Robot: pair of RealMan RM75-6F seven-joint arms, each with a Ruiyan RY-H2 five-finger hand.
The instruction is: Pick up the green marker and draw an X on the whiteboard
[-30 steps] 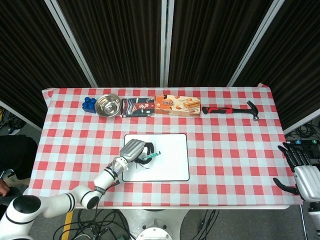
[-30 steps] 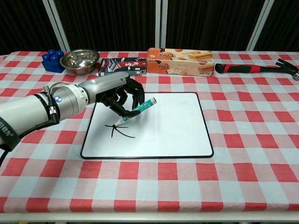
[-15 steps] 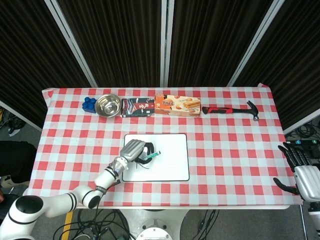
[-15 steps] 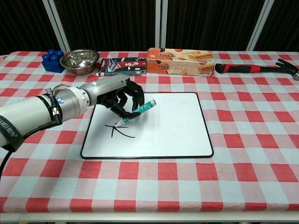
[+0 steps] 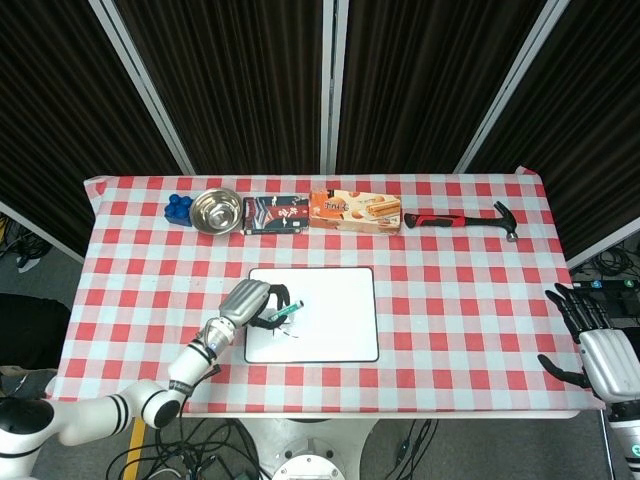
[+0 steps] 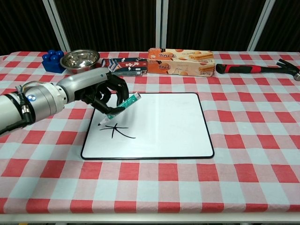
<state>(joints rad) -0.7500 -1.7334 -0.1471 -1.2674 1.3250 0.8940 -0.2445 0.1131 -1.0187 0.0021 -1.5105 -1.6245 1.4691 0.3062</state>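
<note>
My left hand [image 6: 104, 93] [image 5: 252, 303] grips the green marker [image 6: 120, 108] [image 5: 284, 315] over the left part of the whiteboard [image 6: 164, 126] [image 5: 335, 310]. The marker slants down to the left, its tip just above the board's left side. Black crossing strokes [image 6: 117, 131] show on the board below the hand. My right hand [image 5: 590, 340] hangs off the table's right edge with fingers spread and nothing in it; the chest view does not show it.
Along the far side lie blue blocks [image 6: 53, 60], a steel bowl [image 6: 79, 61], a dark packet [image 6: 124, 66], an orange biscuit box [image 6: 180, 61] and a red-handled hammer [image 6: 255, 68]. The red-checked table [image 6: 253, 140] carries everything.
My left hand has shifted left with the marker, adding a short stroke to the drawn ones. The right hand moved slightly.
</note>
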